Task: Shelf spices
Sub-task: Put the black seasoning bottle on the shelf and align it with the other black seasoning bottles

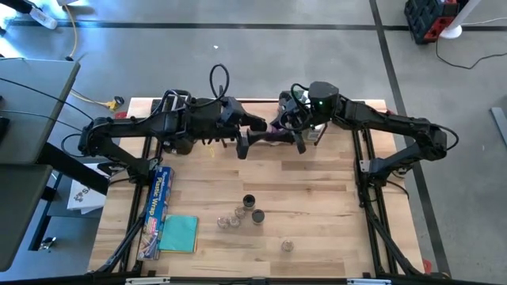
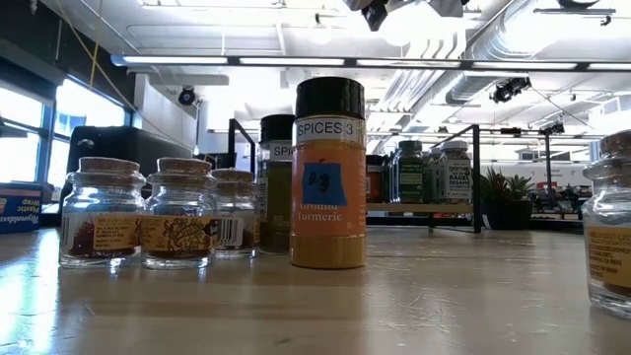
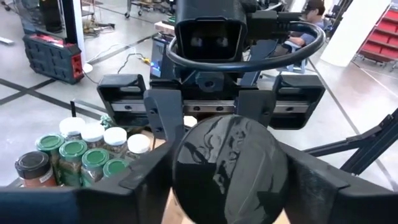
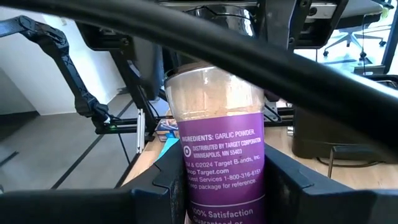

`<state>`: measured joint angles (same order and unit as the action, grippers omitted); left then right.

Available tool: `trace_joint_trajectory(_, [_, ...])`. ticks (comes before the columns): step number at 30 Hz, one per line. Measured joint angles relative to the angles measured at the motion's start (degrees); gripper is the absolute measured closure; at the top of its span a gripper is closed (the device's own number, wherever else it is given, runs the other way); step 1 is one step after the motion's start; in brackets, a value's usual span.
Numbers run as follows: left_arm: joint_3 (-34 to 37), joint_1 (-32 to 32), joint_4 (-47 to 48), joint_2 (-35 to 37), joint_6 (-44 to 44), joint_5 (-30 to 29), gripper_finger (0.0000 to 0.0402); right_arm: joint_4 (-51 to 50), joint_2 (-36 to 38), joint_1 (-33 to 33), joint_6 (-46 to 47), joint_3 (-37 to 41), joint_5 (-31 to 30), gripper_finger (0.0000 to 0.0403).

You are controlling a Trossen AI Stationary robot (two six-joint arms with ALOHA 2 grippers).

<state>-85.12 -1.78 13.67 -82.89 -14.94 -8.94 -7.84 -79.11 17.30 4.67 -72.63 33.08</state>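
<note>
While both dark arms reach in over the back of the light wooden table (image 1: 317, 206), they meet nose to nose near the middle, the left arm (image 1: 135, 131) stretched out low from its side and the right arm (image 1: 396, 127) bent at the elbow and pointing back across.

The wooden shelf with black wire uprights (image 2: 477, 177) sits at the far edge with a bunch of green- and white-lidded jars (image 3: 81, 149) on it. A loose cluster of small jars (image 1: 249, 210) stands out front on the table.

The right claw (image 4: 221, 180) is clamped on a clear plastic garlic powder jar with a purple label (image 4: 221, 124), holding it sideways in the air between the two arms. The left claw (image 3: 227, 171) faces it with its fingers on either side of the jar's round black lid (image 3: 227, 149), really close. Honestly can't tell if it's gripping.
</note>
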Motion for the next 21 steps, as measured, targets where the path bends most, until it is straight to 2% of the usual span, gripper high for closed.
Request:
trace_joint_trajectory(4, [0.0,-0.17,0.13,0.01,0.22,0.31,0.0197,-0.1,0.0,-0.04,0.32,0.01,-0.04,0.0264])
trace_joint_trajectory(7, [0.0,-0.27,0.12,0.02,0.25,0.5,0.0201,-0.23,0.02,-0.02,0.39,0.0,-0.07,0.0252])
trace_joint_trajectory(10, [-0.67,-0.43,1.23,0.02,-0.5,0.71,0.0201,-0.36,0.01,-0.02,-0.63,0.01,-0.08,0.0224])
trace_joint_trajectory(14, [-2.47,-1.44,4.39,-0.43,-1.94,1.57,0.0201,-1.9,0.3,1.4,-0.44,-0.04,0.16,0.0165])
trace_joint_trajectory(17, [-4.21,-2.66,7.03,-1.03,-2.09,2.44,0.0201,-7.83,0.88,3.66,0.86,-0.82,2.35,0.0128])
trace_joint_trajectory(21, [-7.97,-5.05,10.79,-3.57,-1.19,4.95,0.0201,-24.22,2.3,6.1,-4.84,-5.29,-0.55,0.0114])
